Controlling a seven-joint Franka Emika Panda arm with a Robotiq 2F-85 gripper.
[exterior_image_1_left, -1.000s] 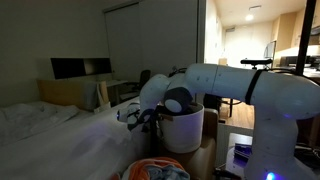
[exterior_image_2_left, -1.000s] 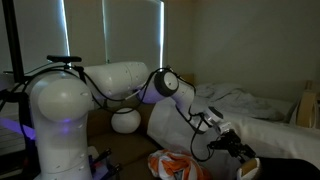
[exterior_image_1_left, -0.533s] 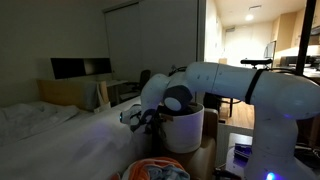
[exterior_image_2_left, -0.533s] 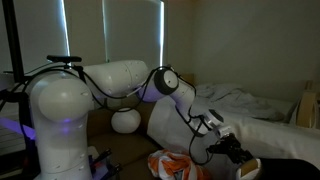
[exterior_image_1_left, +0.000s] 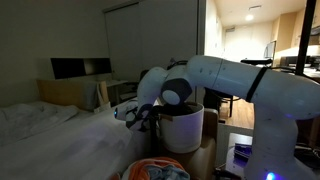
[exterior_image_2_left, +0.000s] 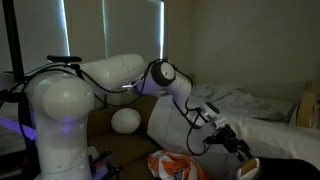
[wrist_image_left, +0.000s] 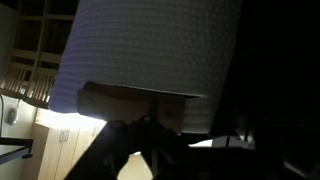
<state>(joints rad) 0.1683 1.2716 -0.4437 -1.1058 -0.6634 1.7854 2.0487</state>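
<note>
The white bin (exterior_image_1_left: 186, 132) stands upright on a brown seat at the side of the bed (exterior_image_1_left: 45, 130). Its textured wall fills the upper part of the wrist view (wrist_image_left: 150, 50), with a tan band along its lower edge there. The end effector (exterior_image_1_left: 137, 114) hangs just beside the bin at about the height of its rim, on the side towards the bed. In an exterior view it shows as a dark shape (exterior_image_2_left: 232, 144) in front of the bin (exterior_image_2_left: 165, 128), over the edge of the mattress. Whether it touches the bin I cannot tell. Its fingers are only dark outlines at the bottom of the wrist view, so I cannot tell whether they are spread or pressed together, and nothing is seen caught between them.

Below the end effector a bunched orange and blue cloth (exterior_image_1_left: 157, 170) lies low in both exterior views. A round white ball (exterior_image_2_left: 125, 121) sits behind the arm (exterior_image_2_left: 120, 75), on the seat.

Against a second ago, the bin and cloth lie as they did. The arm's wrist joint has risen — its forearm slopes down more steeply to the end effector, which has shifted only slightly.
</note>
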